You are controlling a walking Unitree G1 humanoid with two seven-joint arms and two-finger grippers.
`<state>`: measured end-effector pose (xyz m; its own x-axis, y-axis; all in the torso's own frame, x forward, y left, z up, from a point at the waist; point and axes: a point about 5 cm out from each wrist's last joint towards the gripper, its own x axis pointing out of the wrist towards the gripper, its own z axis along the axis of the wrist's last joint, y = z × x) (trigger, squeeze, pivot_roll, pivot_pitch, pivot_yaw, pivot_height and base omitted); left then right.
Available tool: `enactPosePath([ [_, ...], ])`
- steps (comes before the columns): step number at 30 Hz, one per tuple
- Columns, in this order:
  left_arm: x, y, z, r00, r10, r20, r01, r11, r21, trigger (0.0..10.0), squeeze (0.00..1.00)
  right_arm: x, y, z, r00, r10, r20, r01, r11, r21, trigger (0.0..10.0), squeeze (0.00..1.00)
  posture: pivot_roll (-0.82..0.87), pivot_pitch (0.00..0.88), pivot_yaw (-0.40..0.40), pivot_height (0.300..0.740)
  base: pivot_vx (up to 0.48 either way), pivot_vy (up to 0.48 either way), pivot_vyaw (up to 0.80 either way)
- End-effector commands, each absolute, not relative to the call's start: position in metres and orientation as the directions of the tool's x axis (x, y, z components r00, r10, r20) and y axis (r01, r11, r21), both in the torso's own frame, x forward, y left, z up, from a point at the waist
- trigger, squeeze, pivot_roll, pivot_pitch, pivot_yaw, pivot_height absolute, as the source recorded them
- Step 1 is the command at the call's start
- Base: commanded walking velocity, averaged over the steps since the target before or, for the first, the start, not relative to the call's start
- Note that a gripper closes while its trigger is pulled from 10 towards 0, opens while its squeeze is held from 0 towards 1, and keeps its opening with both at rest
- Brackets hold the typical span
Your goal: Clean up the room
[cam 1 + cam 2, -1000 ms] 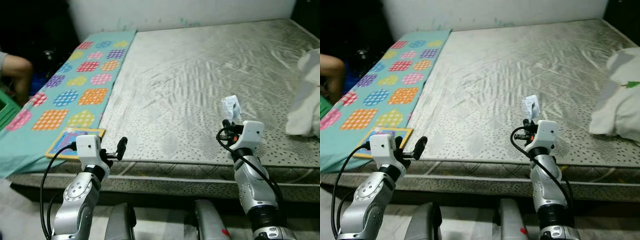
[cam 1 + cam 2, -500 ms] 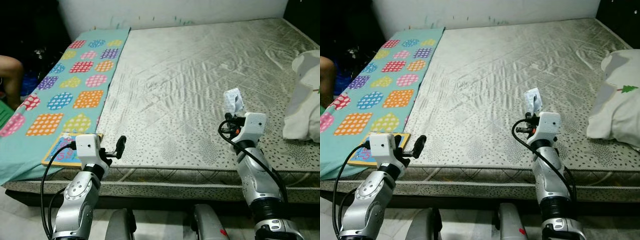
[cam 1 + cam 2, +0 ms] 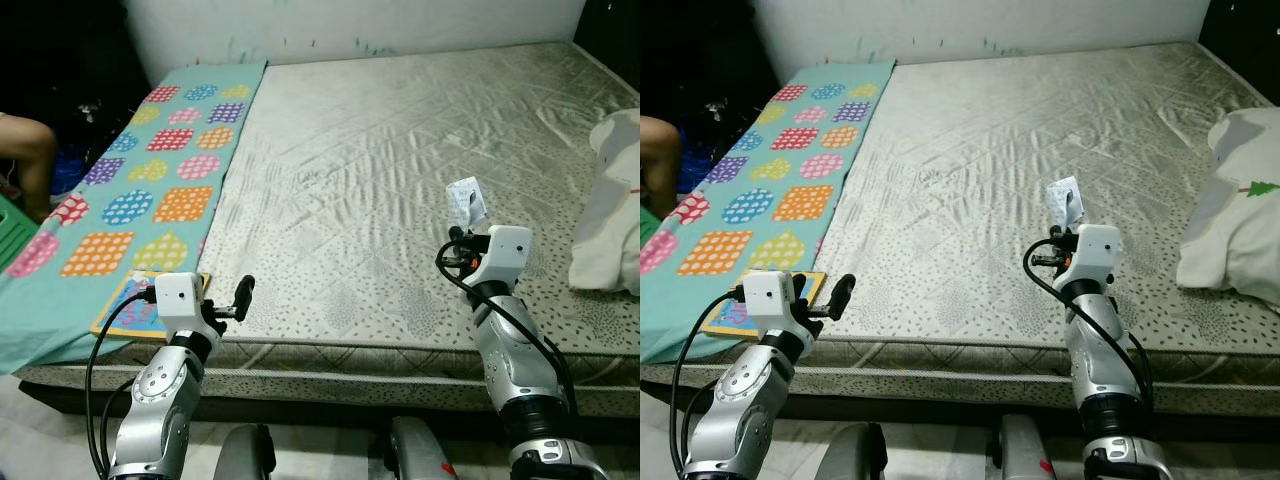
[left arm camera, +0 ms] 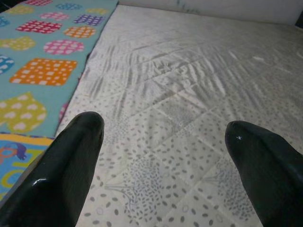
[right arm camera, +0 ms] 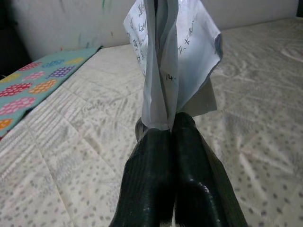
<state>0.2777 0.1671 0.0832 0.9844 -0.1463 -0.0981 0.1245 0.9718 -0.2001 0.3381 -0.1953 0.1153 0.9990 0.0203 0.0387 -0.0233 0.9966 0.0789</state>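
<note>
Right gripper [image 5: 170,130]: black fingers pressed together, pinching the lower edge of a crumpled white paper slip w/ handwriting [image 3: 466,204]. Slip stands roughly upright, long axis vertical, free end pointing up and tilted slightly toward the far wall; held in the air above the near-right part of the grey-white quilted mattress [image 3: 400,170], not touching it.

Left gripper [image 3: 243,293]: fingers [image 4: 71,165] spread wide apart, nothing between them, pointing across the mattress near its front edge.

Teal cloth w/ multicoloured patches [image 3: 150,180] covers the mattress's left strip. Flat colourful picture board w/ yellow border [image 3: 140,305] lies on its near end, just beside the left wrist. White pillow [image 3: 1240,200] at right edge. A person's knee [image 3: 30,150] at far left.
</note>
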Motion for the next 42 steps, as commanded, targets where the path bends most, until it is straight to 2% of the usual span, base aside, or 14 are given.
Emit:
enactPosePath([
  [1,0.277,0.17,0.083,0.985,-0.147,-0.095,0.128,0.974,-0.185,10.0,0.0,0.341,-0.192,0.122,0.998,0.04,0.058,-0.044,0.996,0.072,10.0,0.0,-0.07,0.0,0.088,0.673,0.0,0.0,0.0],
  [11,0.277,0.17,0.083,0.984,-0.149,-0.094,0.13,0.974,-0.184,10.0,0.0,0.343,-0.191,0.121,0.998,0.04,0.052,-0.043,0.997,0.069,10.0,0.0,-0.07,0.0,0.086,0.74,0.0,0.0,0.0],
  [25,0.276,0.168,0.082,0.984,-0.153,-0.096,0.133,0.974,-0.184,10.0,0.0,0.34,-0.195,0.118,0.999,0.032,0.041,-0.034,0.997,0.064,10.0,0.0,-0.07,0.0,0.086,0.74,0.0,0.0,0.0],
  [31,0.28,0.169,0.081,0.985,-0.135,-0.105,0.122,0.985,-0.121,10.0,0.0,0.34,-0.195,0.115,0.999,0.036,0.019,-0.036,0.998,0.047,10.0,0.0,-0.08,0.0,0.1,0.74,0.0,0.0,0.0],
  [35,0.283,0.17,0.082,0.985,-0.135,-0.105,0.122,0.985,-0.119,10.0,0.0,0.34,-0.19,0.115,0.998,0.069,0.005,-0.069,0.998,-0.013,10.0,0.0,-0.08,0.0,0.111,0.74,0.0,0.0,0.0],
  [42,0.289,0.172,0.085,0.988,-0.109,-0.109,0.095,0.988,-0.125,10.0,0.0,0.336,-0.18,0.121,0.977,0.209,-0.032,-0.21,0.977,-0.042,10.0,0.0,-0.09,0.0,0.117,0.74,0.0,0.0,0.0],
])
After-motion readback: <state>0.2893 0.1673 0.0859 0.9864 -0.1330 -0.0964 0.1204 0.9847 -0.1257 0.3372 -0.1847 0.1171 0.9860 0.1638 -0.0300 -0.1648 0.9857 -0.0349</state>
